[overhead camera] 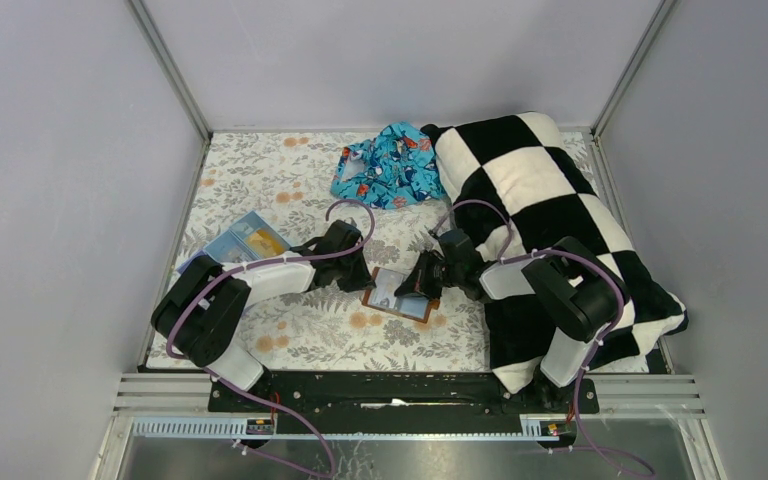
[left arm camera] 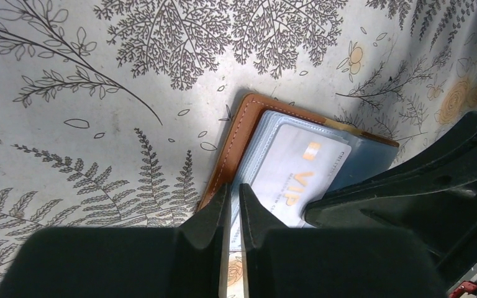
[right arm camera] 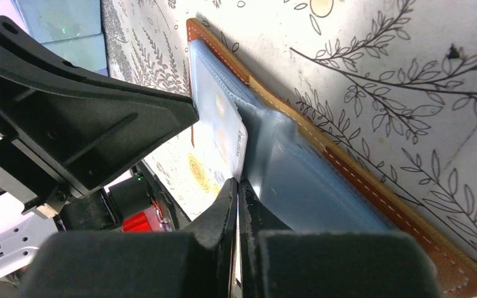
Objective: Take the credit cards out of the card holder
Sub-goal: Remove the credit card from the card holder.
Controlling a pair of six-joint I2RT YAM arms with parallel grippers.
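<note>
Right gripper (right arm camera: 236,189) was pressed together, apparently pinching one edge of the VIP card (right arm camera: 220,133) | left gripper (left arm camera: 231,205) was nearly closed on the left edge of the card holder (left arm camera: 239,133) | holder lay open on the table (overhead camera: 260,180), central, close to the near edge, long axis roughly left-right | judged: card should slide out rightward, toward the right arm.

The card holder (left arm camera: 236,141) is matt leather; the credit cards (left arm camera: 298,169) glossy plastic.

Card holder (overhead camera: 390,296) hemmed between left gripper (overhead camera: 360,279) and right gripper (overhead camera: 409,289), checkered pillow (overhead camera: 545,200) walling the right side, bare tabletop (overhead camera: 305,325) toward the bases
</note>
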